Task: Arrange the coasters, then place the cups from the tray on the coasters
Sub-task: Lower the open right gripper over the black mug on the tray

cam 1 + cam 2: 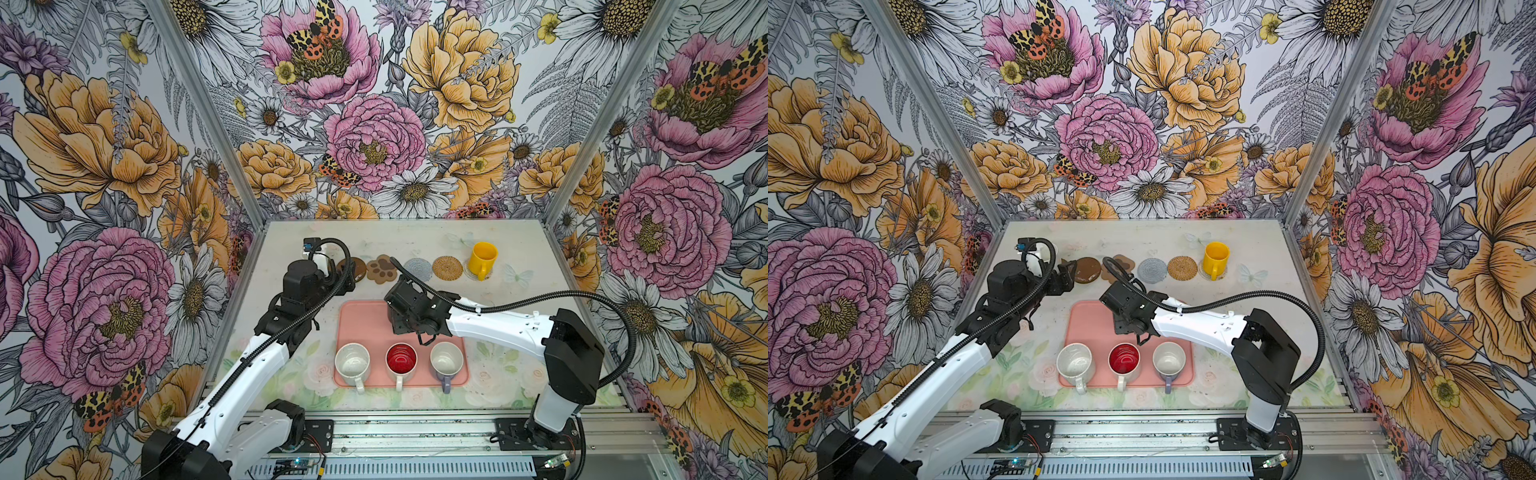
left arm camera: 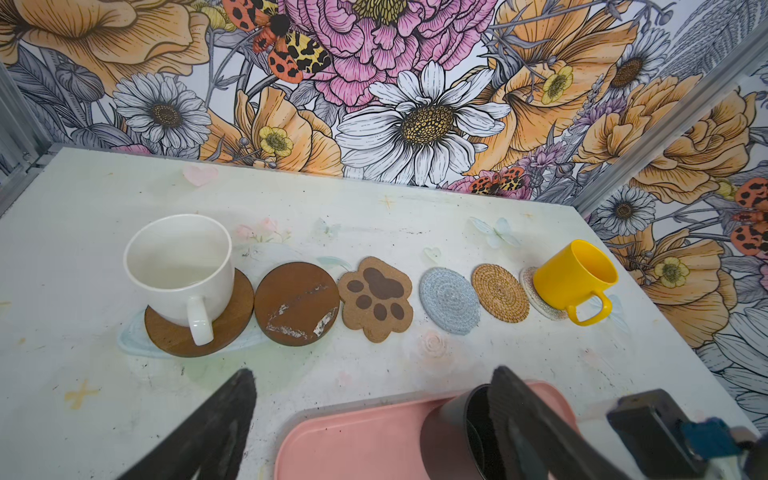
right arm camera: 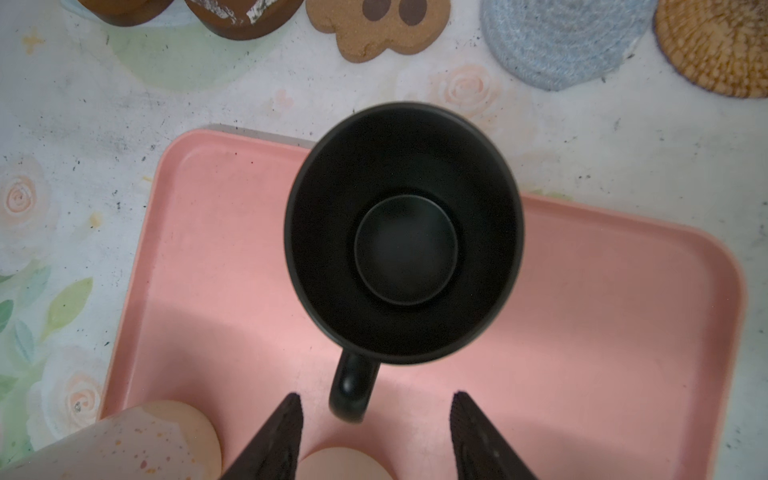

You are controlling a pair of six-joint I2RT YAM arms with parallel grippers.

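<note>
The worktop (image 1: 415,241) carries all six coasters side by side along its far part. Their line runs left to right in both top views, so the arranging looks done. Two of the six cups are placed, so most of the placing is left.

The tray (image 1: 361,324) lies nearer the robot, its long axis parallel to that row, and holds four cups.

The left hand (image 2: 372,371) hovers short of the row's left end, fingers spread wide with nothing between them. The right hand (image 3: 376,395) hangs over the tray, fingers apart on either side of a handle without touching it.

That handle belongs to the black mug (image 3: 405,232), upright by the tray's far edge, mouth up, handle pointing at the right hand. It is probably the next to go. The white mug (image 2: 183,266) and yellow mug (image 2: 575,276) stand upright at opposite ends of the row. Along the tray's near edge stand the speckled mug (image 1: 352,361), red-lined mug (image 1: 401,358) and lavender mug (image 1: 446,360), handles toward the robot.

The end brown disc (image 2: 166,332) bears the white mug off-centre, and the cream round (image 2: 544,309) bears the yellow one. The second brown disc (image 2: 296,303), paw-print mat (image 2: 376,299), grey-blue round (image 2: 449,301) and rattan round (image 2: 500,293) lie bare.
</note>
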